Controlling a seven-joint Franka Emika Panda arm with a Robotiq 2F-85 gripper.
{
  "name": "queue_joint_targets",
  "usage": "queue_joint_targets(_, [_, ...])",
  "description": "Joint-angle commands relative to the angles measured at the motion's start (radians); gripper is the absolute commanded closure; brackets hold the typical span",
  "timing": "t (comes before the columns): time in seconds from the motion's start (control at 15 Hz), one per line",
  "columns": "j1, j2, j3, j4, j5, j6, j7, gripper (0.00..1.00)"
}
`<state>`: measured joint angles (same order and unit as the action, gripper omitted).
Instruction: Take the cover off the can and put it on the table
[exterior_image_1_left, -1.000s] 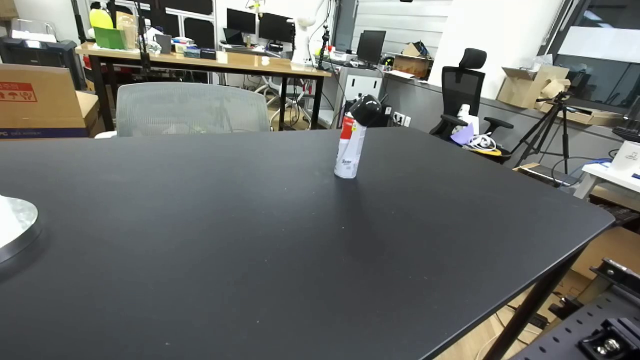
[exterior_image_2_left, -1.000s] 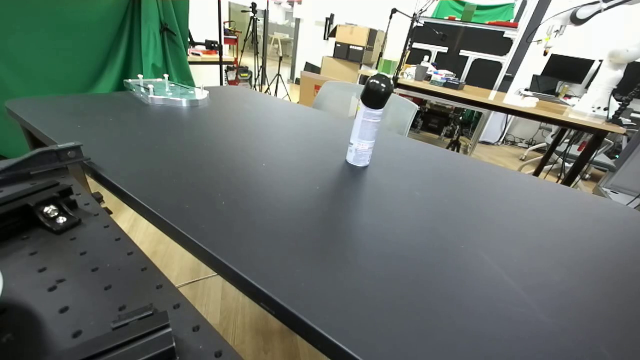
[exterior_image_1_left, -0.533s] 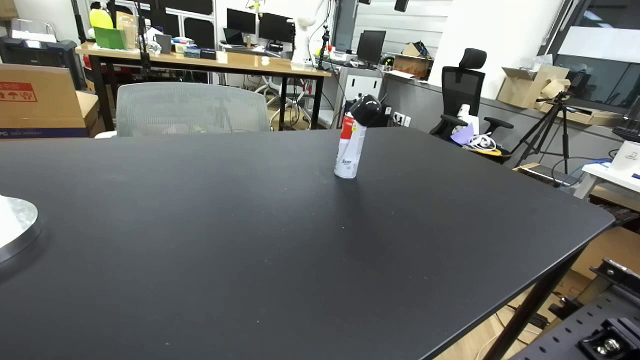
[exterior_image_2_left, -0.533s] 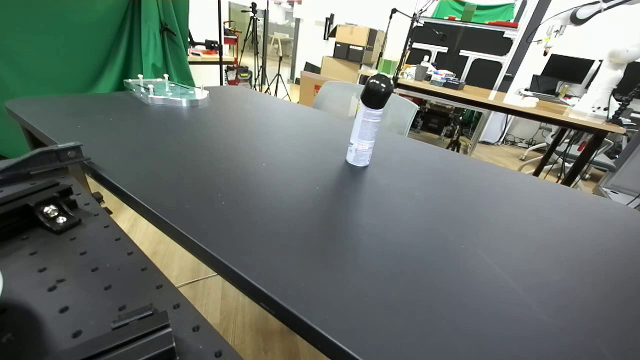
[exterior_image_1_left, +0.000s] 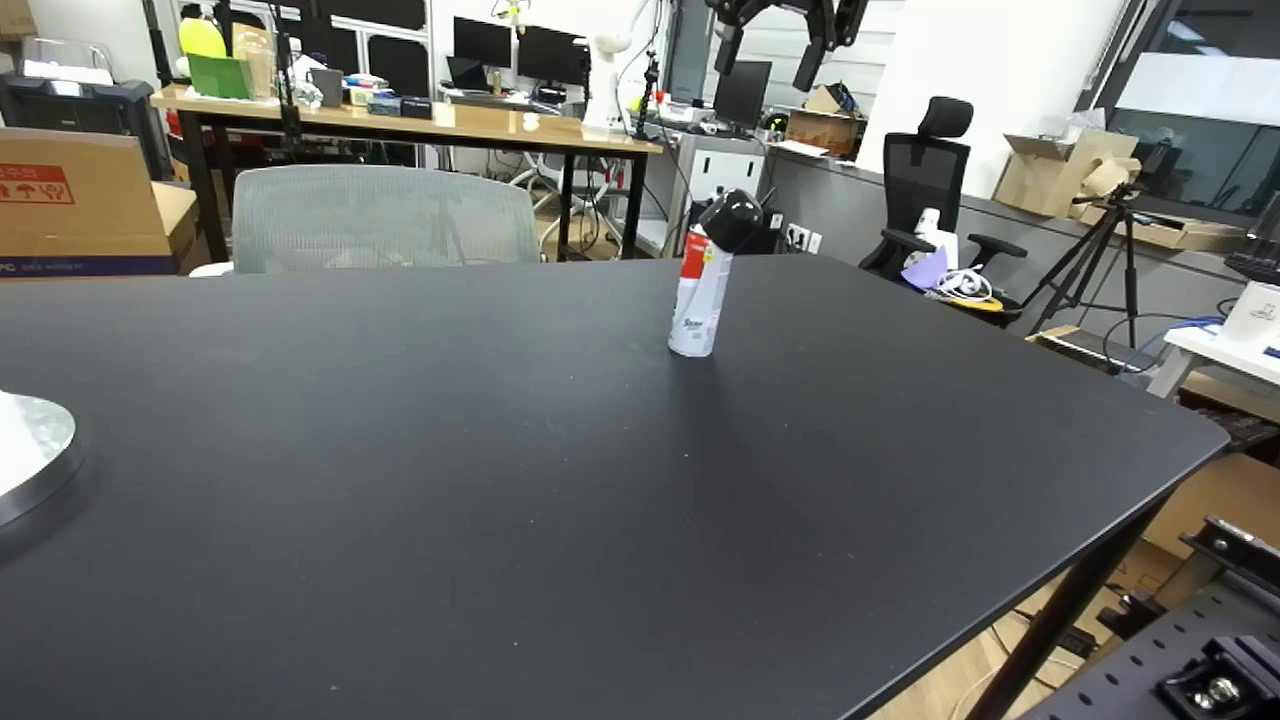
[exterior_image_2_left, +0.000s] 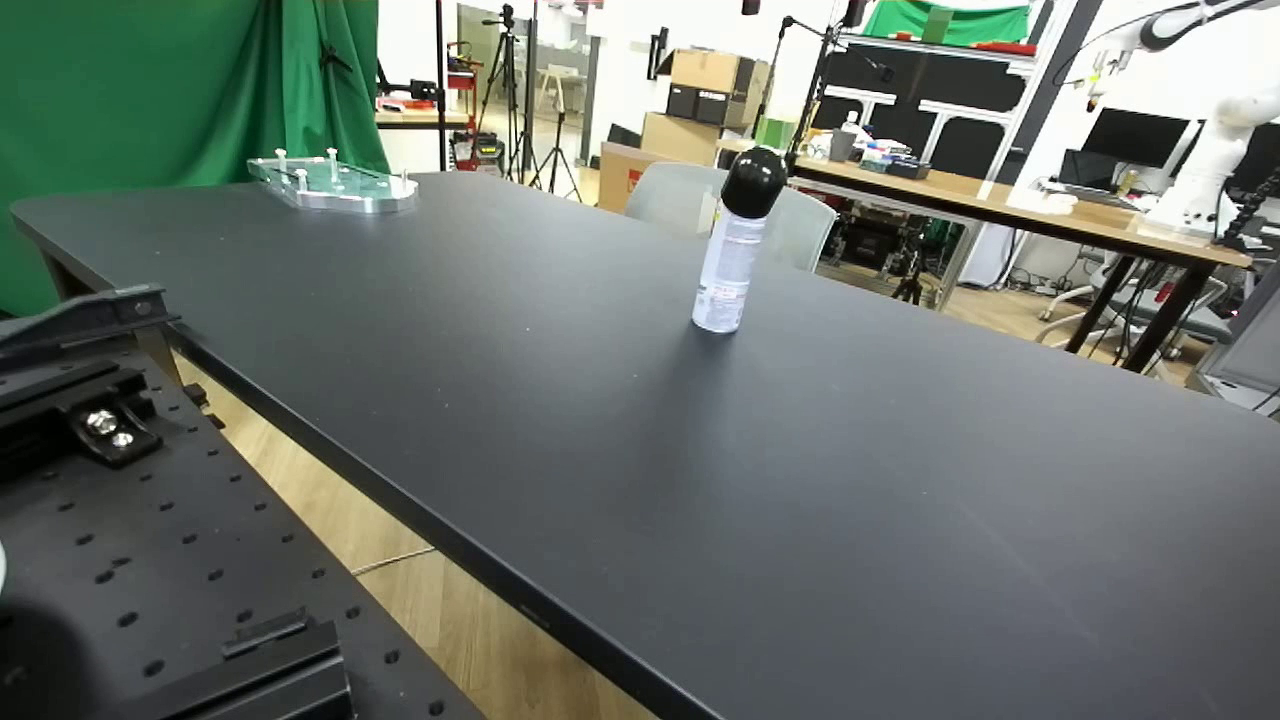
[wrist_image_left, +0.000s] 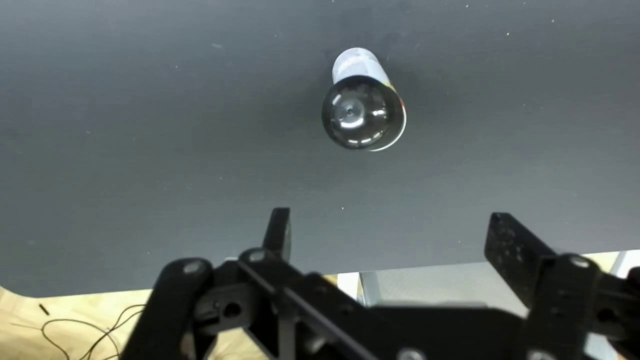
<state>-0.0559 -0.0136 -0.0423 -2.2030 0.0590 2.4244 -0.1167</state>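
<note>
The can (exterior_image_1_left: 698, 305) is white with a red band and stands on its base on the black table (exterior_image_1_left: 450, 480). It also shows in an exterior view (exterior_image_2_left: 728, 270) and the wrist view (wrist_image_left: 357, 64). The cover (exterior_image_1_left: 733, 220), a black glossy rounded cap, sits on top of the can; it also shows in an exterior view (exterior_image_2_left: 755, 182) and the wrist view (wrist_image_left: 356, 112). My gripper (exterior_image_1_left: 766, 72) is open and empty, above the cover and apart from it. In the wrist view the fingers (wrist_image_left: 390, 220) are wide apart, with the can beyond the fingertips. Both fingers show in an exterior view.
A clear plate with white posts (exterior_image_2_left: 335, 188) lies on the table's far end; part of it shows in an exterior view (exterior_image_1_left: 35, 450). A grey mesh chair (exterior_image_1_left: 385, 220) stands at the table's edge behind the can. A perforated mount plate (exterior_image_2_left: 200, 560) is beside the table.
My gripper has come down into view from the top, from barely visible to both fingers showing above the can. The can and cover have not moved.
</note>
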Motion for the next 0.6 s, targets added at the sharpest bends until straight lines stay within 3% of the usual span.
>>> queue_joint_targets(0.0, [0.001, 0.012, -0.004, 0.001, 0.004, 0.002, 0.001, 0.0])
queue_joint_targets(0.53, [0.0, 0.024, -0.005, 0.002, 0.014, 0.012, 0.001, 0.0])
